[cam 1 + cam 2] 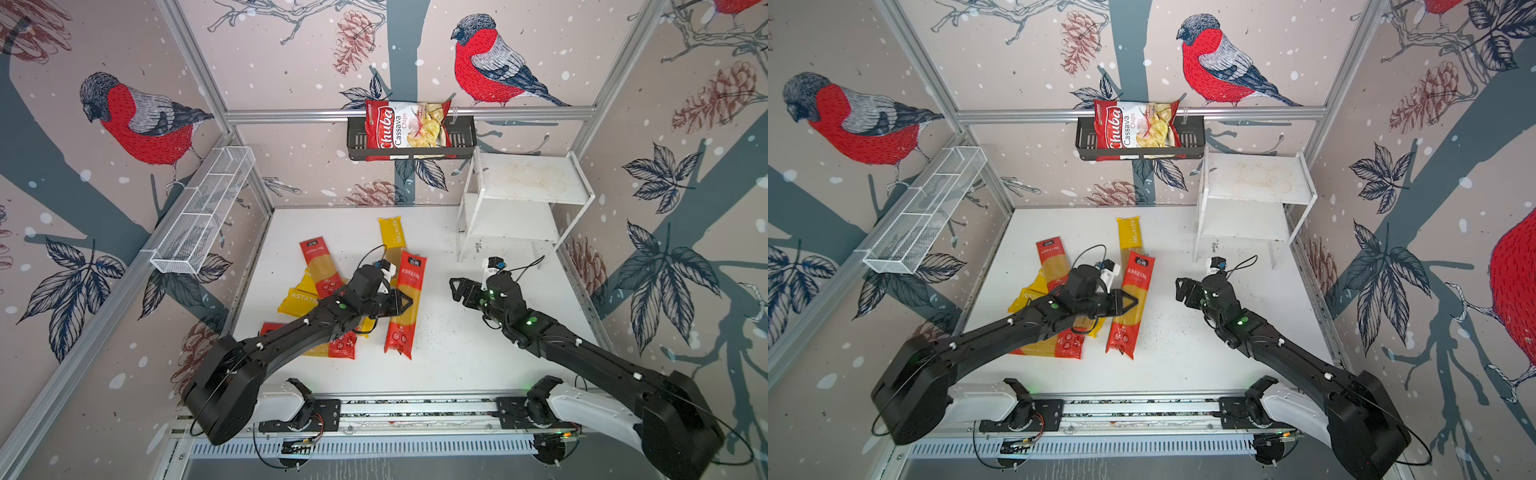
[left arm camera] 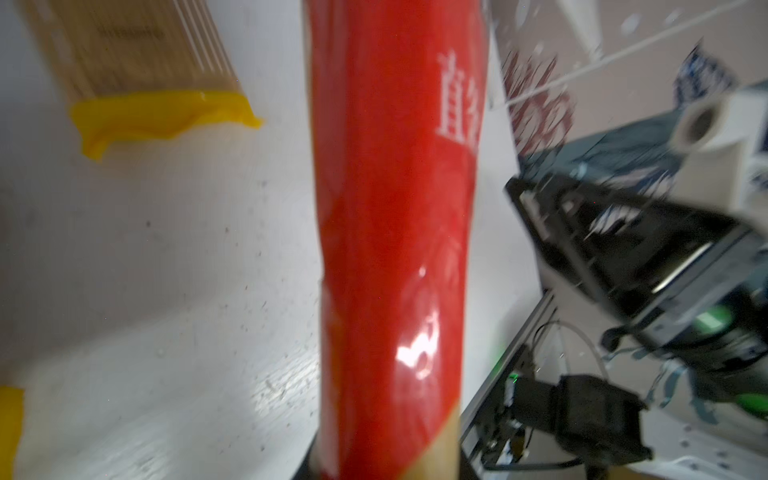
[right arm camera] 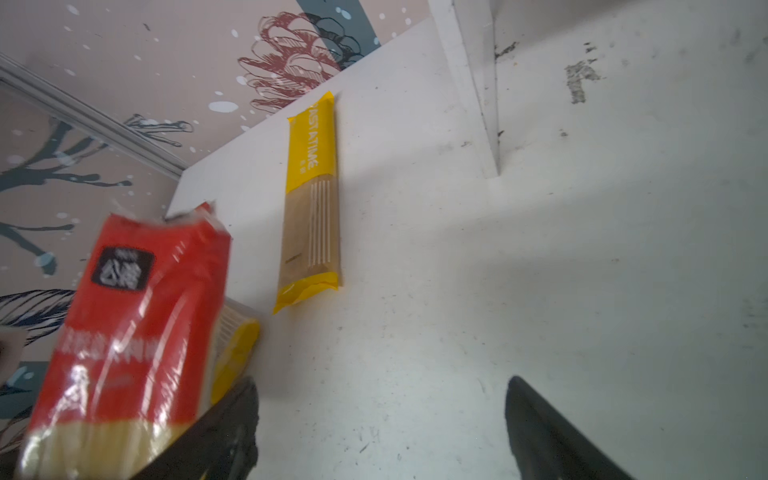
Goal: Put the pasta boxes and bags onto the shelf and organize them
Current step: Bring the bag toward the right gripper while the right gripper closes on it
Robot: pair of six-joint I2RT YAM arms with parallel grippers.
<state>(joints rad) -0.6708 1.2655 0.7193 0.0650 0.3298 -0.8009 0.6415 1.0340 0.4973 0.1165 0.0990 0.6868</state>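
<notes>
My left gripper (image 1: 409, 305) is shut across the clear middle of a red-ended pasta pack (image 1: 405, 291) near the table's centre; in the left wrist view that pack (image 2: 395, 249) fills the middle, blurred. My right gripper (image 1: 455, 289) hangs open to its right with nothing between its fingers (image 3: 536, 419), over bare table. A yellow PASTATIME pack (image 1: 391, 232) lies behind, alone. Two more red-ended packs (image 1: 318, 266) and yellow packs (image 1: 297, 301) lie piled to the left, partly under my left arm. The white two-tier shelf (image 1: 528, 183) stands at the back right with both boards bare.
A Chuba chips bag (image 1: 407, 124) sits in the black wall basket (image 1: 463, 141) to the left of the shelf. A long white wire basket (image 1: 203, 212) hangs on the left wall. The shelf's leg (image 3: 478, 83) stands just beyond my right gripper.
</notes>
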